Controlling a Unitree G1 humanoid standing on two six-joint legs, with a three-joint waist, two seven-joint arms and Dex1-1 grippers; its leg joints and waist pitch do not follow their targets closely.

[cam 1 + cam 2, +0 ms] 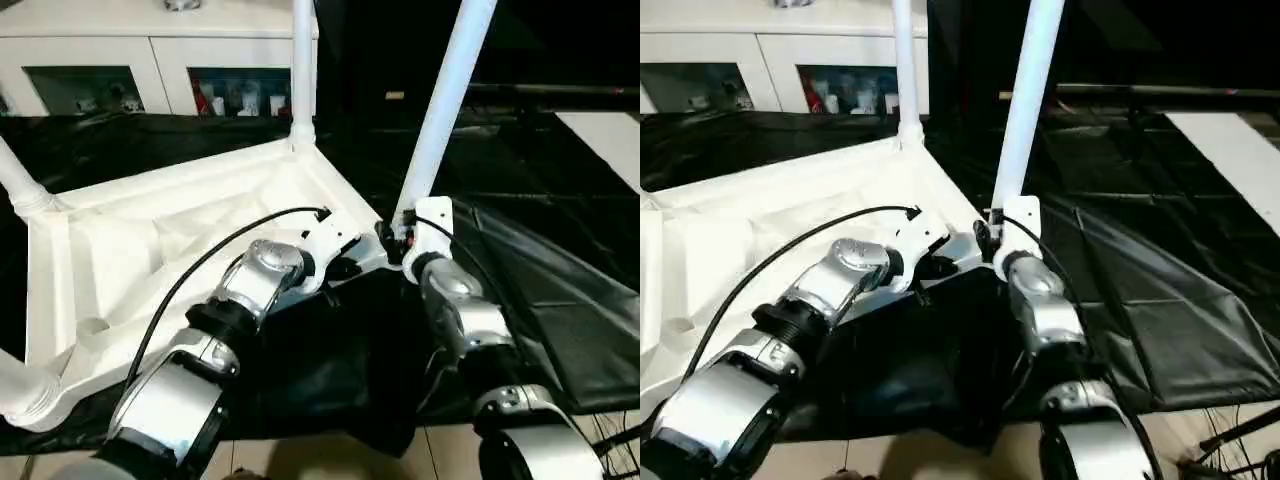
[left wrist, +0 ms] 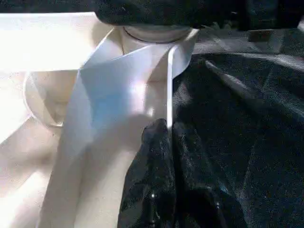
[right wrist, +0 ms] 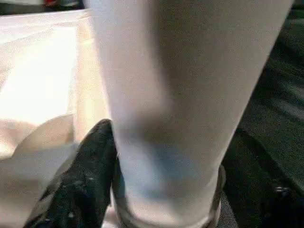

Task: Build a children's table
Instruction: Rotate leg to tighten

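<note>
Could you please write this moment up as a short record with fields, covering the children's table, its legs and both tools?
tabletop: white plastic rectangular tabletop, ribbed underside up, on the black-sheeted work table
legs in sockets: four long white tapered tube legs; far-corner leg upright, near-right leg leaning
left tool: left tool shut, fingertips at the thin tabletop edge near the corner socket
right tool: right tool around the base of the near-right leg; black finger beside the tube
background: white cabinet with glass doors

Both upright legs run off the top edge — their ends unseen. The cabinet's shelf contents are too small to identify.
</note>
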